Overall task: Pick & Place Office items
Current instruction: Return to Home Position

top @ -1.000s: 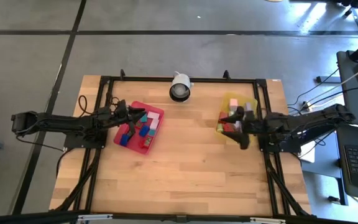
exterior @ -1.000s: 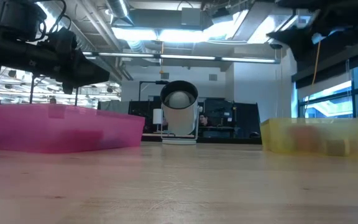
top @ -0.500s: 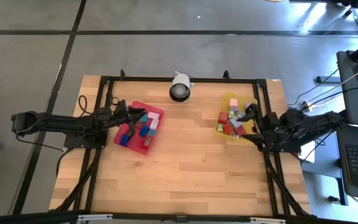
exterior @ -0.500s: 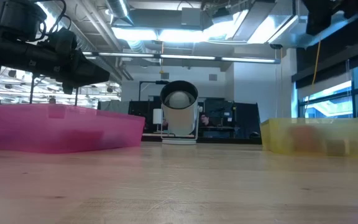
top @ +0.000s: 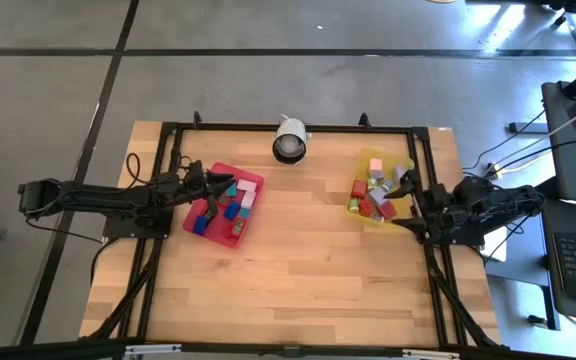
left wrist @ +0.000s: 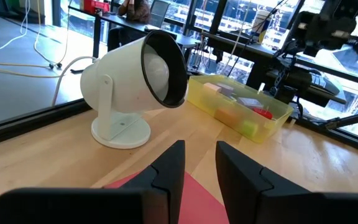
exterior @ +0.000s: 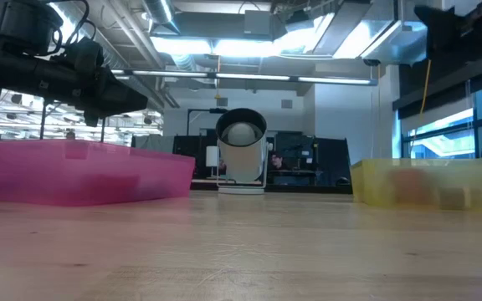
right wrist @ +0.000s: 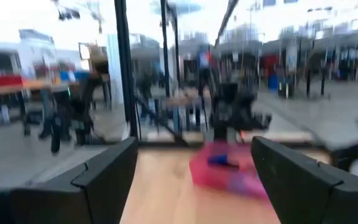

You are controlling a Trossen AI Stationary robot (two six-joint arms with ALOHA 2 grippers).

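The right gripper point(top: 411, 203) is pulling away from the white lamp point(top: 289, 140). 1 second ago it was hanging over the yellow tray point(top: 400, 160); now its fingers are still reaching over that tray's side away from the lamp, with its arm folding back toward the table edge. Its fingers are spreading wide and carrying nothing. The left gripper point(top: 208, 183) is not moving at all. It is staying above the lamp-side end of the red tray point(top: 251, 222), its fingers drawn close with only a narrow gap showing and nothing between them.

Judging from this, the sorting is looking finished and the arms are heading to rest. The right one is going first, and the left one is yet to retreat.

The 2 trays are flanking the lamp, the red one on the left arm's side and the yellow one on the right arm's side. Both are lying a little nearer the table's front than the lamp. The office items point(top: 230, 203) are filling the red tray in a jumble of blue, red, teal and pale pieces. More of them, red, pink, lilac and green, are crowding the yellow tray. No piece is showing on the bare wood of the table point(top: 298, 280) around the lamp.
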